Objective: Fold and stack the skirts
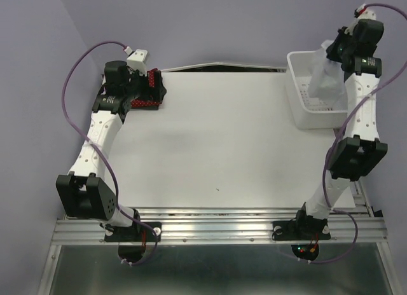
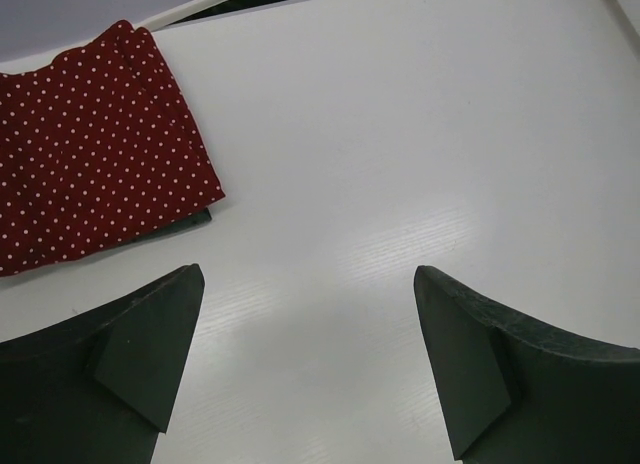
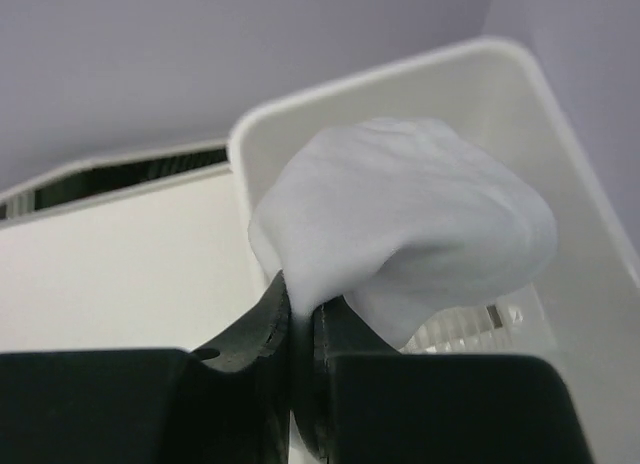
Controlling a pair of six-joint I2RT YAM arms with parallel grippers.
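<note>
The red skirt with white dots (image 2: 95, 149) lies folded flat at the table's back left corner (image 1: 145, 103). A thin dark edge (image 2: 203, 217) shows under its near corner; I cannot tell whether it is the charcoal skirt. My left gripper (image 2: 308, 274) is open and empty, well above the bare table beside the red skirt (image 1: 150, 85). My right gripper (image 3: 300, 299) is shut on a fold of the white skirt (image 3: 400, 214). It holds the skirt hanging over the white bin (image 1: 321, 79).
The white plastic bin (image 1: 304, 117) stands at the table's back right, its rim and wall close under the right gripper (image 3: 570, 194). A dark gap (image 1: 222, 68) runs along the table's back edge. Lavender walls close in on both sides.
</note>
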